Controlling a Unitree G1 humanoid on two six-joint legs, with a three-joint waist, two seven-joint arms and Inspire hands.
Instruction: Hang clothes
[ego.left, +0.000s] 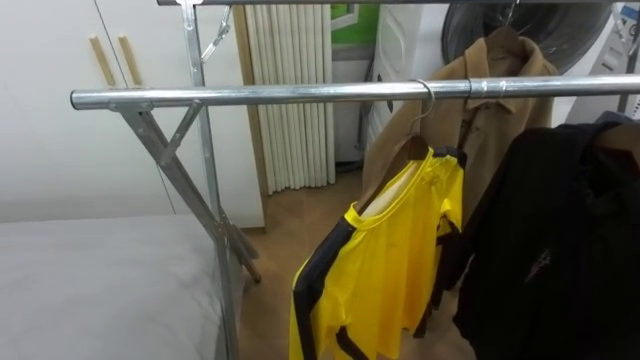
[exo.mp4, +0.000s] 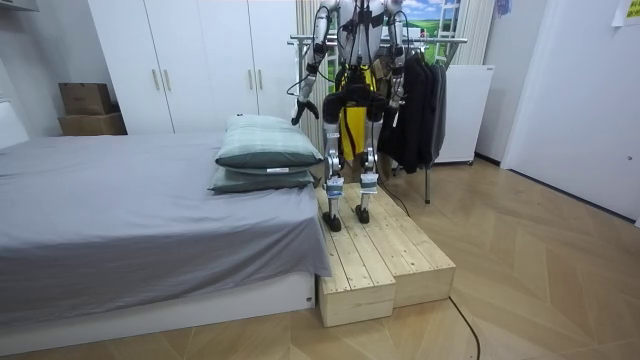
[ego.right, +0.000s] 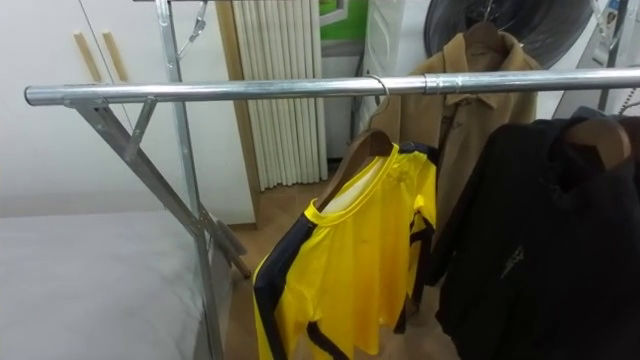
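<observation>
Bedroom, two rails (ego.left: 300, 96), one yellow shirt (ego.left: 390, 250), one tan coat (ego.left: 500, 110), left hand (exo.mp4: 298, 115) hold unclear.

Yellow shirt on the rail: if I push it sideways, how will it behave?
Probably floppy and light: the yellow shirt drapes in soft folds off its wooden hanger. A push would likely set it swinging, since it hangs tilted from one thin hook. The hook should slide on the smooth metal rail, though the black jacket beside it may stop it.

No legible text or signs
</observation>
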